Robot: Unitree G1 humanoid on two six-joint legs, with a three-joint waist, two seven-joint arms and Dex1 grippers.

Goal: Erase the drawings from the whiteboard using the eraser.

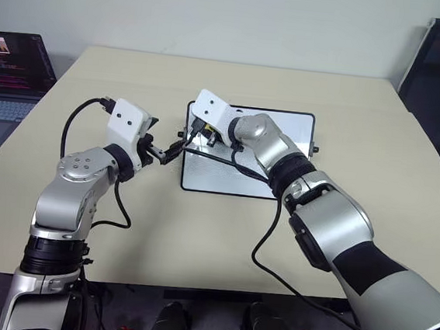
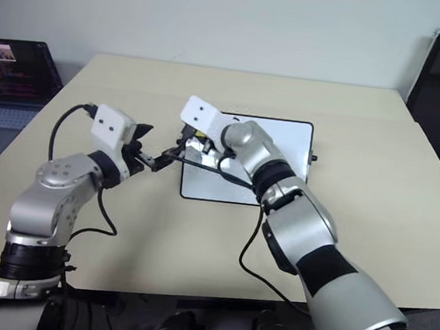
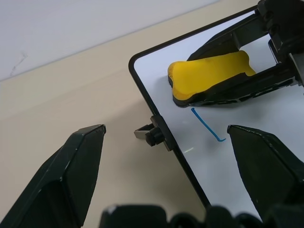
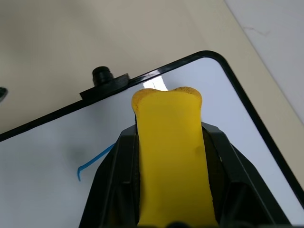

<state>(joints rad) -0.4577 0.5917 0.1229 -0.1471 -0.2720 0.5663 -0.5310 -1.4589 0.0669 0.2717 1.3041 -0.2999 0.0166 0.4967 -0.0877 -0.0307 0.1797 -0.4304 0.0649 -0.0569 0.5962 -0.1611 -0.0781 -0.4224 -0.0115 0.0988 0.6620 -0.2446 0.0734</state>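
While the whiteboard (image 1: 284,152) stands tilted near the centre of the beige table (image 1: 354,225), the right gripper (image 4: 171,137) reaches over its short edge at nine o'clock, jaws clenched on the eraser (image 4: 172,161). The yellow block sits on the board surface just inside that edge, near the corner at roughly eleven o'clock, dark underside down. One drawing (image 3: 207,126), a thin blue hooked stroke, remains on the white surface just beside the eraser. The left gripper (image 3: 166,142) is level with the table at the board's nine o'clock side, its jaws released and standing wide on either side of the small black knob (image 3: 152,135) on the frame, touching nothing that can be seen. A laptop (image 1: 10,75) sits open beyond the table's edge at ten o'clock.
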